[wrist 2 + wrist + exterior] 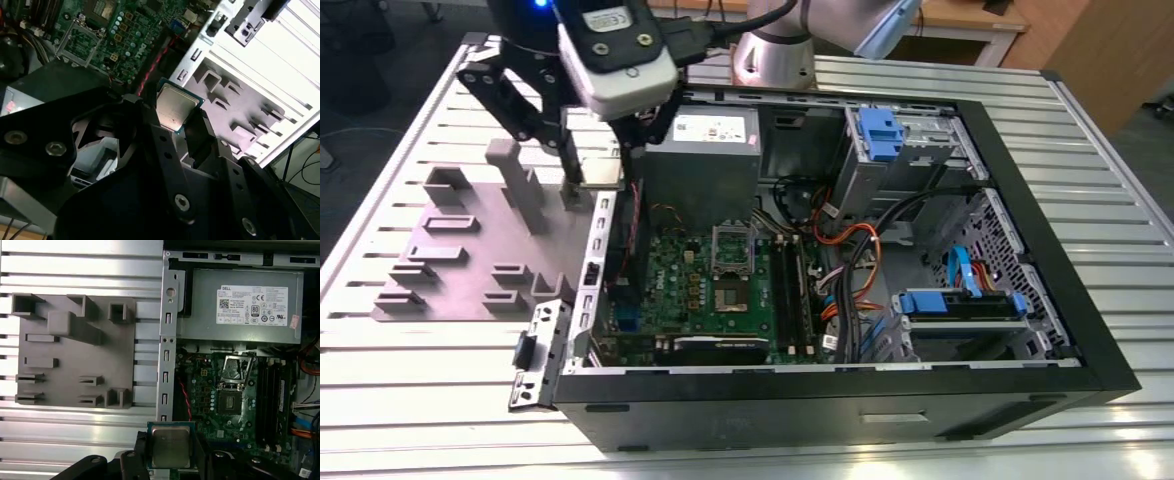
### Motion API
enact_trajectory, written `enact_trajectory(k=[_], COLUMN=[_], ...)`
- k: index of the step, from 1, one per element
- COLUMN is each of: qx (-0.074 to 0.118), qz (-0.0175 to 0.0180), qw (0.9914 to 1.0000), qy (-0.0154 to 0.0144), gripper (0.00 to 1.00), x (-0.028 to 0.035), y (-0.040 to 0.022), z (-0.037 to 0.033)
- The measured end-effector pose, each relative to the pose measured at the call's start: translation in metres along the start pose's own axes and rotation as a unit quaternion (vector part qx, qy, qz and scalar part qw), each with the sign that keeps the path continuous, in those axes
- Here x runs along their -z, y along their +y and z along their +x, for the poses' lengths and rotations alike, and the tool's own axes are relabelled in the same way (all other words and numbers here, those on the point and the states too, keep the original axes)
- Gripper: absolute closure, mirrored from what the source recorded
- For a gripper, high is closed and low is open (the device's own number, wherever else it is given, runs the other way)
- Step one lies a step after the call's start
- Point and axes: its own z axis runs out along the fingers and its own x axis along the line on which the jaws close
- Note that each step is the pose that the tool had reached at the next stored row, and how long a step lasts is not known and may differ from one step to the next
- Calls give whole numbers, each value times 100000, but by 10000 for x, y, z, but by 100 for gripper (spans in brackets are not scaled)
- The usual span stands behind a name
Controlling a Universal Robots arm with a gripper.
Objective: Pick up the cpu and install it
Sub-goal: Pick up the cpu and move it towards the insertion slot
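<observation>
The cpu [170, 442] is pinched edgewise in the gripper [171, 451]. Keep it level. The socket [727, 296] lies at 4 o'clock, exterior view.

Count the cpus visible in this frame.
1. The cpu is gripped in the hand, above the computer case wall; others could be hidden inside the case.

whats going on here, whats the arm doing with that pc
The arm's gripper is shut on the cpu, gripping it by two opposite edges. It holds the chip roughly over the case wall, between the grey tray and the motherboard. The socket on the board looks open and empty, so the cpu is picked up but not installed.
</observation>
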Motion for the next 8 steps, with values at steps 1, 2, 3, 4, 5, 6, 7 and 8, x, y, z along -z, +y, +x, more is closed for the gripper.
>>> enact_trajectory(k=[1,2,3,4,5,6,7,8], qx=[0,-3,-7,-6,-2,1,-5,-9], qz=[1,-2,0,-2,-3,-9,-1,-1], qw=[100000,100000,100000,100000,100000,100000,100000,100000], qy=[2,-3,-1,0,-1,-5,-2,0], gripper=[53,53,53,53,53,53,53,53], x=[0,-1,-1,-2,-2,-4,-4,-5], y=[-1,-2,-2,-3,-4,-5,-6,-7], z=[-37,-75,-110,-146,-183,-223,-263,-303])
